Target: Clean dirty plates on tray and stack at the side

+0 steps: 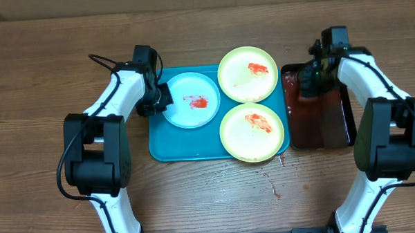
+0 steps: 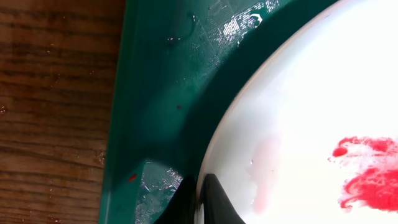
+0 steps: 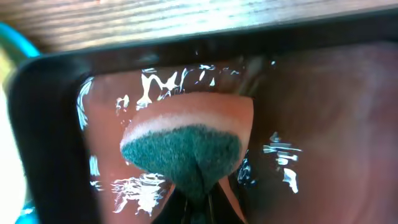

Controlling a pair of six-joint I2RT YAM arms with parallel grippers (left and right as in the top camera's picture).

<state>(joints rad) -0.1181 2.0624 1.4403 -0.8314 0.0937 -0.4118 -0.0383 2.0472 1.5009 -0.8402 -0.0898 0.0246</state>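
Observation:
Three plates lie on the teal tray (image 1: 174,149). The light-blue-rimmed plate (image 1: 191,100) is at the left with a red smear. Two yellow-green-rimmed plates, one at the back (image 1: 247,74) and one at the front (image 1: 252,132), also carry red sauce. My left gripper (image 1: 158,99) is shut on the left rim of the blue plate (image 2: 298,124), one finger above and one below (image 2: 198,202). My right gripper (image 1: 310,77) is shut on a green-faced sponge (image 3: 180,152) held over the wet reddish-brown floor of the black-rimmed tray (image 1: 346,111).
The black-rimmed tray with a wet reddish-brown floor stands right of the teal tray, touching it. Red spots (image 1: 273,187) mark the wood in front of the trays. Bare wooden table lies to the left (image 1: 40,88) and at the front.

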